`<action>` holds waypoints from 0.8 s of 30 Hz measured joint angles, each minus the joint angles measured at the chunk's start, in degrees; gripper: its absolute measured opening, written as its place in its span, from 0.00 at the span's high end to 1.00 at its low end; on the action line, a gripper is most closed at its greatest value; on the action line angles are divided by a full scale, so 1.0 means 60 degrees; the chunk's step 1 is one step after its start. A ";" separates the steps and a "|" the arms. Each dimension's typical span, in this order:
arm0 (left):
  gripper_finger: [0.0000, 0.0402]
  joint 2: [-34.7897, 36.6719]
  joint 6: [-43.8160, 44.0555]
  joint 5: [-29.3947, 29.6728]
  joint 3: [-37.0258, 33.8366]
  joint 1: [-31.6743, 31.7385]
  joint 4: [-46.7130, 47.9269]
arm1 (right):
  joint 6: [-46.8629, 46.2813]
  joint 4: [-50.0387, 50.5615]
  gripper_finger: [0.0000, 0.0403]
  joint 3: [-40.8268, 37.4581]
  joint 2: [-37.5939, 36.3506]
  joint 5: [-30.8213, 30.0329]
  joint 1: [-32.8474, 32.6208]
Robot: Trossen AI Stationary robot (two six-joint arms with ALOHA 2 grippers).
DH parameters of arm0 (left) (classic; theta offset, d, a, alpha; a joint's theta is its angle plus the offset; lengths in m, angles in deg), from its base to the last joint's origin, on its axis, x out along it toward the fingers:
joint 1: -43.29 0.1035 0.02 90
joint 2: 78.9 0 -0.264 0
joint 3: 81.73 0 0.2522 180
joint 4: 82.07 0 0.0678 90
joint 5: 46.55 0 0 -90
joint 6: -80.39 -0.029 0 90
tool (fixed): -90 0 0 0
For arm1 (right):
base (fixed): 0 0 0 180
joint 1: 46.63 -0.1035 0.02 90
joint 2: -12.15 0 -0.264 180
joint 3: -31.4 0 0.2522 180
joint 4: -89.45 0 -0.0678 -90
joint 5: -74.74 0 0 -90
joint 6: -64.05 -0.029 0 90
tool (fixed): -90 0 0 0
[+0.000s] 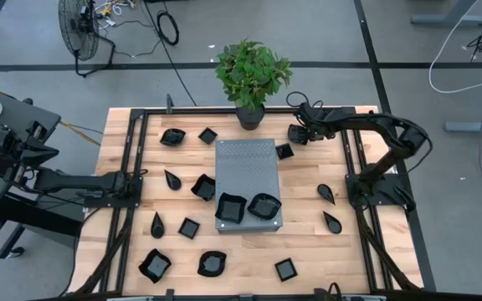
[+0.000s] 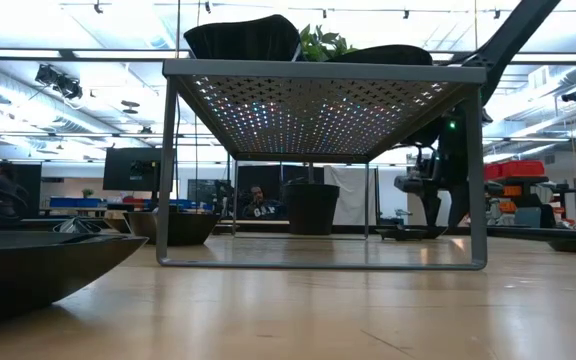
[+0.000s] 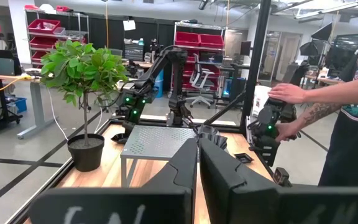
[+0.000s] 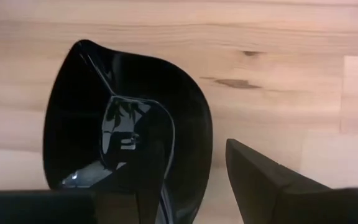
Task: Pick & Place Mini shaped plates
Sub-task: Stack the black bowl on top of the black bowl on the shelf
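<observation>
In the high view the right gripper sits upper centre-right, beside the potted plant, its fingers partly open over a black dish on the worktop. Two mini plates rest on the grey perforated stand. The left gripper waits at left, fingers nearly closed, empty.

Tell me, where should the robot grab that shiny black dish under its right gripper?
Probably by its raised rim, coming straight down from above. The dish lies flat on the wooden table, so nothing can slide under it, but its upturned wall is thin enough to pinch. The right gripper is open and seems to straddle that rim. The left gripper waits at the table's left edge.
</observation>
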 joint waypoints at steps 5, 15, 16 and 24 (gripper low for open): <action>0.94 0.0000 0.0004 0.0000 0.0003 -0.0001 -0.0003 | -0.0004 -0.0081 0.56 0.0000 0.0242 -0.0004 0.0000; 0.94 -0.0002 0.0001 0.0000 -0.0001 0.0002 -0.0001 | -0.0248 -0.0081 0.70 0.0000 0.0252 -0.0015 -0.0003; 0.94 -0.0002 -0.0003 0.0000 -0.0001 0.0001 0.0000 | -0.0248 -0.0081 0.72 0.0000 0.0252 -0.0015 0.0000; 0.94 0.0000 0.0000 0.0000 -0.0001 -0.0002 -0.0001 | -0.0248 -0.0092 0.83 0.0000 0.0241 -0.0029 -0.0004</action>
